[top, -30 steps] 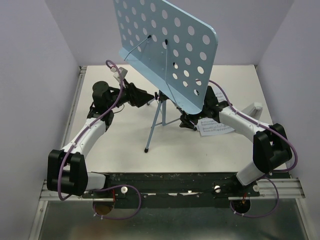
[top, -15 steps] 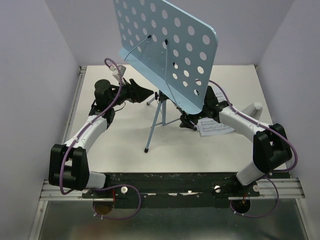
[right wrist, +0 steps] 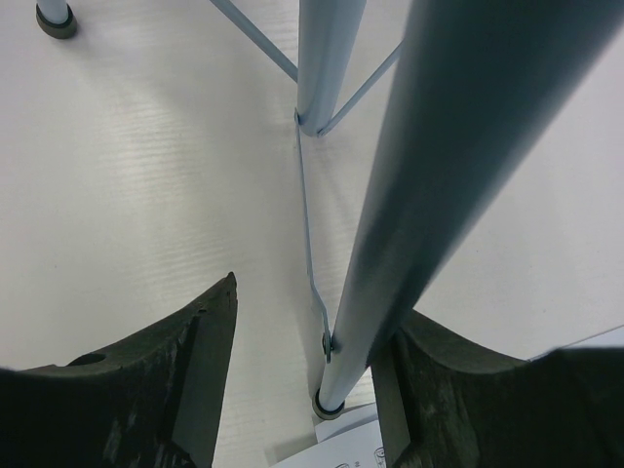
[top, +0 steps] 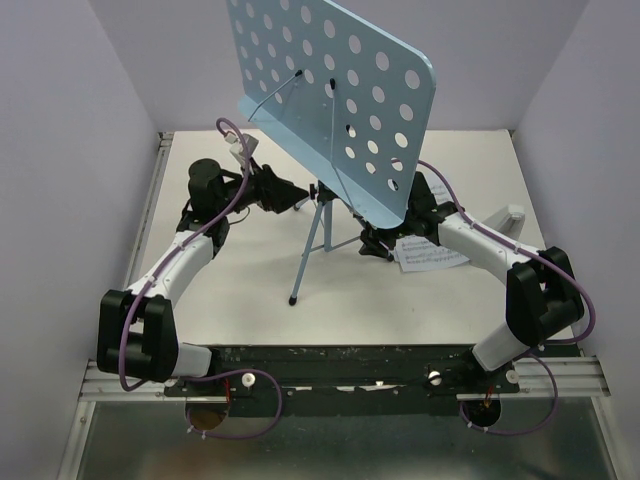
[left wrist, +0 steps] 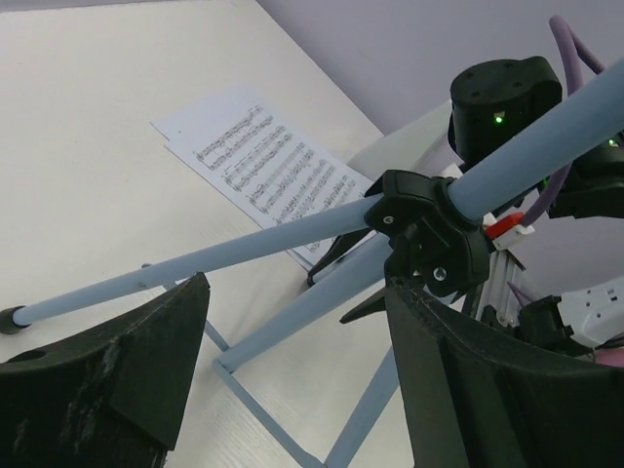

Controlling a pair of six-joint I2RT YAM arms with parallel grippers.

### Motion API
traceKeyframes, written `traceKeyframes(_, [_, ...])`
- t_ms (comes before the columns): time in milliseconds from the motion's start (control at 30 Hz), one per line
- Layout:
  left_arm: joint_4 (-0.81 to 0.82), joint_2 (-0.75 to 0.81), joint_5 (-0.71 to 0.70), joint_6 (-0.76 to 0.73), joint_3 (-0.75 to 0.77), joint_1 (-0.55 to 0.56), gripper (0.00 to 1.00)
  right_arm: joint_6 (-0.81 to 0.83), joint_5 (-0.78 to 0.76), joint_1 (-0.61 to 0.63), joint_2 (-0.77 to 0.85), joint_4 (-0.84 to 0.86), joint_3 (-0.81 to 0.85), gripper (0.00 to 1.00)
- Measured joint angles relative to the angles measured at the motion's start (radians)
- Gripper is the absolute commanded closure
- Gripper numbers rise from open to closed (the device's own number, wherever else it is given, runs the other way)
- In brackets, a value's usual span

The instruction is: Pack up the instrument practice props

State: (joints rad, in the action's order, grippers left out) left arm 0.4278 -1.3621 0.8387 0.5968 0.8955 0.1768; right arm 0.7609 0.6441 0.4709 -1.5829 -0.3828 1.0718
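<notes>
Right now I am holding my left gripper (top: pixel 288 196) wide open beside the light-blue music stand (top: pixel 335 90), which is standing upright in the middle of the white table (top: pixel 240 275). The stand's black hub (left wrist: pixel 429 234) is sitting just beyond my left fingers (left wrist: pixel 107 380), and they are not squeezing it. My right gripper (right wrist: pixel 302 341) is spread apart too, with one leg (right wrist: pixel 448 166) just beside a finger. I cannot tell if they are touching. The sheet-music pages (top: pixel 430 255) are lying flat on the table by my right arm.
</notes>
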Motion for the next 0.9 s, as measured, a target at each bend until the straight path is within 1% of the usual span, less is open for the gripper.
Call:
traceKeyframes(200, [-0.01,0.016,0.053,-0.036,0.0,0.0,0.17,0.0,0.0,0.0,0.0,0.0,0.0,0.37])
traceKeyframes(367, [0.023,0.017,0.053,0.018,0.0,0.0,0.17,0.0,0.0,0.0,0.0,0.0,0.0,0.37])
traceKeyframes(600, [0.029,-0.003,-0.004,0.084,0.037,0.01,0.17,0.0,0.0,0.0,0.0,0.0,0.0,0.37])
traceKeyframes(733, [0.026,-0.025,-0.029,0.087,0.063,0.03,0.17,0.0,0.0,0.0,0.0,0.0,0.0,0.37])
traceKeyframes(900, [-0.027,-0.032,-0.089,0.069,0.07,0.047,0.17,0.0,0.0,0.0,0.0,0.0,0.0,0.37])
